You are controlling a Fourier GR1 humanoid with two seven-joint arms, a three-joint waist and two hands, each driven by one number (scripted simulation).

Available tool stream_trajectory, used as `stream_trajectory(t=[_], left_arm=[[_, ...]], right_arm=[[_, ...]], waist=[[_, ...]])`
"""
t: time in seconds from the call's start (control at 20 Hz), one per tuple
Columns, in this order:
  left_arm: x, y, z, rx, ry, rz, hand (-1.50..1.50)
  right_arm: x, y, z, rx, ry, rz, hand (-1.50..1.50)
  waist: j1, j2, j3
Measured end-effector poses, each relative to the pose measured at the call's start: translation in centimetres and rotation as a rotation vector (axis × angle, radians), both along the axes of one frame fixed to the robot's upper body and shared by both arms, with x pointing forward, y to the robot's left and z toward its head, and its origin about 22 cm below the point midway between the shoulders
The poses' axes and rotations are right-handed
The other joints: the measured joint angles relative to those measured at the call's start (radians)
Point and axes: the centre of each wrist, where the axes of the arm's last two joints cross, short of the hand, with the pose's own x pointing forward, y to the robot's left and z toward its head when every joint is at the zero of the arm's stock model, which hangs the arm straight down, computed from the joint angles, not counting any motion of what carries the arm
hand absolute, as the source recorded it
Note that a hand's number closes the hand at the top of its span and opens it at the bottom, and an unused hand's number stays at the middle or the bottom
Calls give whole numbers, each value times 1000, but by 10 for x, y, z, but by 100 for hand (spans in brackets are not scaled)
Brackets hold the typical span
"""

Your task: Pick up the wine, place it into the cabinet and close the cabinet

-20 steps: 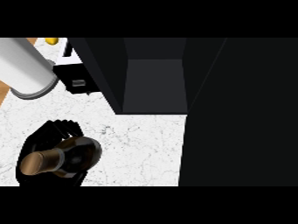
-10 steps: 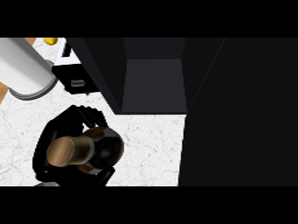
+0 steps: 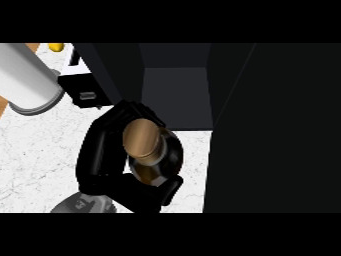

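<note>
While one wine bottle [image 3: 145, 145] is seen from above, with its golden cap towards the viewer, it is held by one black hand [image 3: 103, 150], whose fingers are curled around the left side of the bottle and whose thumb is closed under its near side. From the position of the forearm [image 3: 83, 204], which enters at the lower edge, left of the centre, it cannot be told with certainty which hand this is; no second hand is visible. One open cabinet [image 3: 173, 97] is seen just beyond the bottle, with a dark grey inner floor, and the bottle is placed right at its front edge, above the white marble counter [image 3: 33, 150]. One dark door panel [image 3: 284, 125] fills the right side. One large white cylinder [image 3: 21, 80] is seen at the far left, and one small yellow object [image 3: 55, 46] is visible at the far edge.
</note>
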Motion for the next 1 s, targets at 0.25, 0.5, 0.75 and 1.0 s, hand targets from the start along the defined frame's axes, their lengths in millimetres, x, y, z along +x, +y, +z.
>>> stream_trajectory(t=[0.25,0.5,0.75,1.0], left_arm=[[12,-21,15,18,-5,27,150],[20,-42,20,25,-2,56,150],[34,-55,21,56,-9,96,150],[41,-61,12,60,-8,117,150]], right_arm=[[0,-1,0,-2,-3,4,-150],[3,-1,0,-12,15,6,-150],[4,-2,-2,-9,10,6,-150],[5,-2,-3,-10,5,16,-150]], waist=[[1,0,0],[-2,0,0],[-3,0,0],[-3,1,-1]])
